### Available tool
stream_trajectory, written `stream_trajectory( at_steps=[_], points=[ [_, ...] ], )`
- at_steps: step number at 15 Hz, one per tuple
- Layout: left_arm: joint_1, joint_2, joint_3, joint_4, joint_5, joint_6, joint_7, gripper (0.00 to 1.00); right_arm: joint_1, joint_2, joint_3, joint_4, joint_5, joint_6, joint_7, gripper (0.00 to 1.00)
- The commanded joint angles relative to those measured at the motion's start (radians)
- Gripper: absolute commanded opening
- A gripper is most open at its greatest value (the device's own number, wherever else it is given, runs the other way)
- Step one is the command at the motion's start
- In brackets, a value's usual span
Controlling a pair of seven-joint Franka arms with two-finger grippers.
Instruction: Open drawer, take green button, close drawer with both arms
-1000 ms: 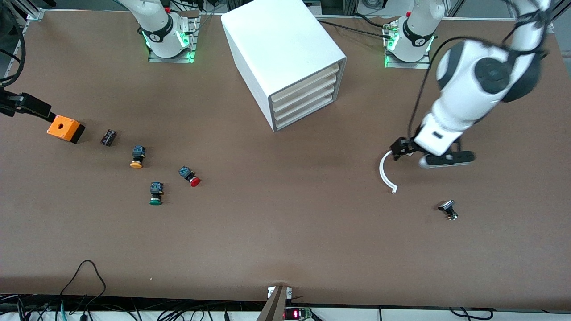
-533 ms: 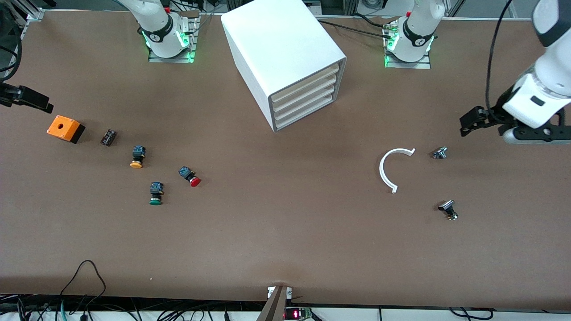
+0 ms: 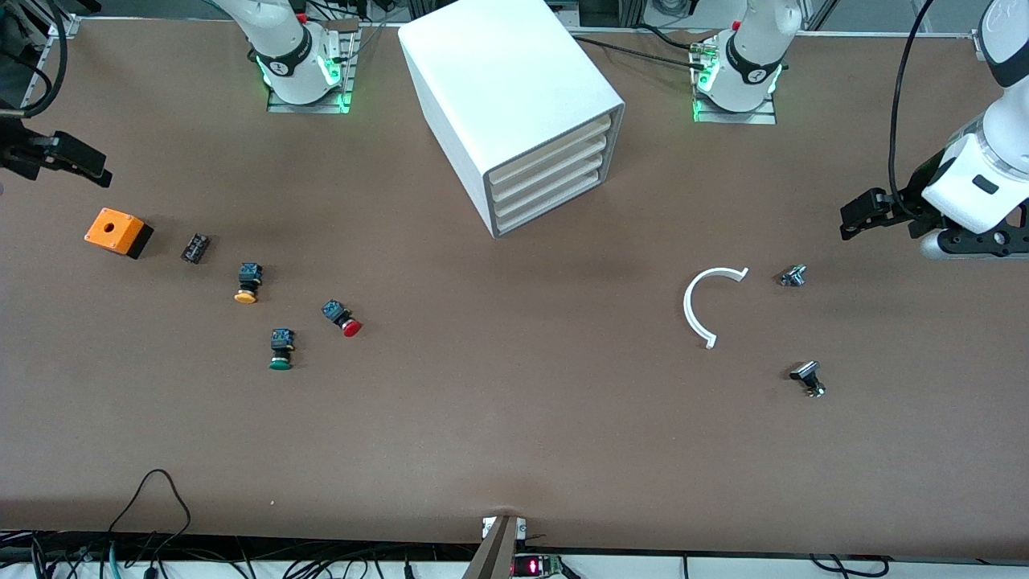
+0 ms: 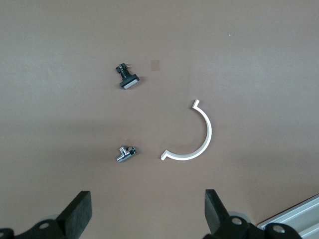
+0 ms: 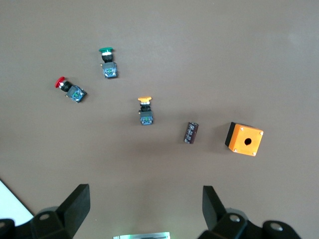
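The white cabinet (image 3: 498, 80) stands between the two arm bases, all four drawers shut; the lowest drawer (image 3: 548, 201) is flush with the others. The green-capped button (image 3: 280, 351) lies on its side on the table toward the right arm's end; it also shows in the right wrist view (image 5: 107, 62). My right gripper (image 3: 68, 157) hangs open and empty over the table's edge at that end, close to the orange box; its jaws stand wide apart in the right wrist view (image 5: 144, 204). My left gripper (image 3: 864, 217) hangs open and empty over bare table at the left arm's end (image 4: 147, 209).
A red-capped button (image 3: 343, 318), an orange-capped button (image 3: 248, 284), a small black part (image 3: 194, 248) and an orange box (image 3: 117, 232) lie around the green one. A white curved strip (image 3: 701, 304), a small metal part (image 3: 793, 276) and a black part (image 3: 807, 378) lie toward the left arm's end.
My left gripper has swung away from the white curved strip out to the left arm's end of the table, uncovering the small metal part. My right gripper has drifted slightly toward the bases.
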Motion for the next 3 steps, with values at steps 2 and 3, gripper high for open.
stream_trajectory(
  at_steps=[2,3],
  points=[
    [-0.004,0.02,0.001,0.046,-0.017,-0.042,0.015,1.0,-0.004,-0.041,-0.013,-0.053,0.0,0.031,-0.037,1.0],
    [-0.004,0.02,0.001,0.047,-0.017,-0.04,0.015,1.0,-0.005,-0.038,-0.015,-0.053,0.0,0.031,-0.037,1.0]
  ],
)
